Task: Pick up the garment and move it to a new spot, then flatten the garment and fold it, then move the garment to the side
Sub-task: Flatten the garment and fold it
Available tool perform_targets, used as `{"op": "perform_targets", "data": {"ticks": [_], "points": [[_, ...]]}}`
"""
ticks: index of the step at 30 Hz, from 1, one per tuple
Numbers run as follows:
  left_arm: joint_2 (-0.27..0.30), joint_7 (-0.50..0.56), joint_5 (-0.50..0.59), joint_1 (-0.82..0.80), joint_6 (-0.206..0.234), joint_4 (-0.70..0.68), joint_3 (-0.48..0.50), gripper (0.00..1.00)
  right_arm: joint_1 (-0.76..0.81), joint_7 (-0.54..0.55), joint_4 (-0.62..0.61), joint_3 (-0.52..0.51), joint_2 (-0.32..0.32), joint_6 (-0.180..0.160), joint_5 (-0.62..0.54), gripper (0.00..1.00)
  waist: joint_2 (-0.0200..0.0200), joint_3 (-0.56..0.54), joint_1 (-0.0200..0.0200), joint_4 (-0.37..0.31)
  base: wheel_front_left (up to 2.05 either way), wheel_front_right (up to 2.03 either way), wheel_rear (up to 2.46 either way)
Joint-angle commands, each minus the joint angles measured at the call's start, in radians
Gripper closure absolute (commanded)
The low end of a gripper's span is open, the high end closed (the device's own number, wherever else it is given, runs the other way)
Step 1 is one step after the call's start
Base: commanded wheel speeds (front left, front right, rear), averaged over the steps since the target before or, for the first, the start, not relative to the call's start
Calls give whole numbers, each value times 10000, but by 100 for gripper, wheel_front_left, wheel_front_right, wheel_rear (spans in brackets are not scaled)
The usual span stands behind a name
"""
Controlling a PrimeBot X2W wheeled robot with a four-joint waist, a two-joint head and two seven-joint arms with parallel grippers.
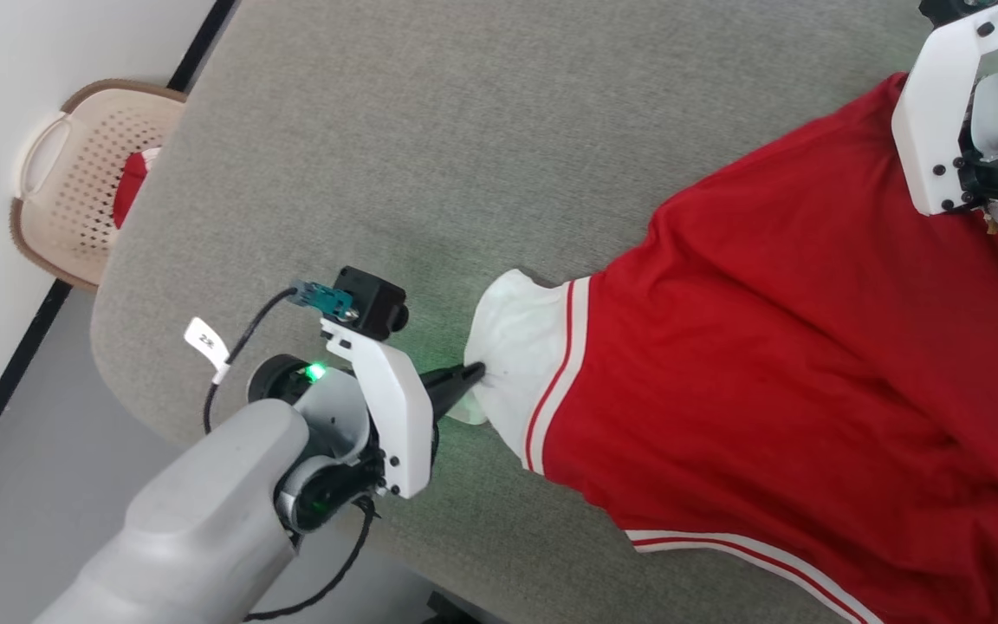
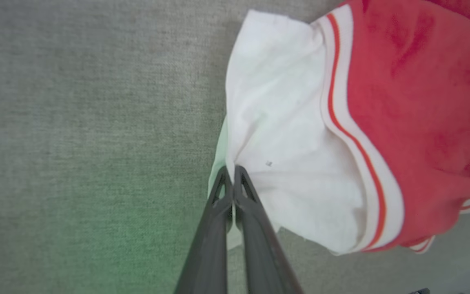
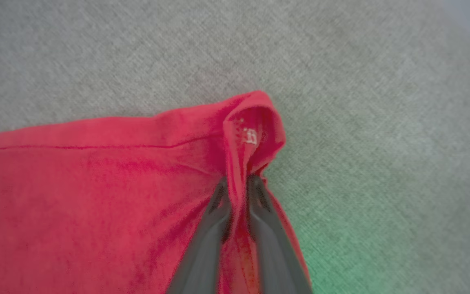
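Left gripper pinches garment (right gripper seemingly too).

I'm seeing the garment lying on the desk, spreading from centre toward four o'clock. My left claw is meeting its sleeve end from seven o'clock, my right claw its one o'clock corner. The basket is sitting on the floor at ten o'clock.

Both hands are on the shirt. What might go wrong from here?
1. Left hand pinches just the edge of the white sleeve end of the garment; a pull may slip it free.
2. Right hand grips a thin bunched red fold; it might pull out, or lifting could leave the cloth twisted between the two hands.
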Motion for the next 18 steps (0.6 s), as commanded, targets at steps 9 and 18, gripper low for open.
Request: {"op": "perform_targets", "data": {"ticks": [9,18], "points": [[672,202,-61,-750,-33,385,335,100,-260,-1336,-57,431,-142,-24,603,100,-1,-640,0,-990,0,0,0],[1868,1275,551,-2538,191,146,515,100,-541,-2369,-949,551,-572,-19,1033,100,-1,-1393,0,-2047,0,0,0]]}}
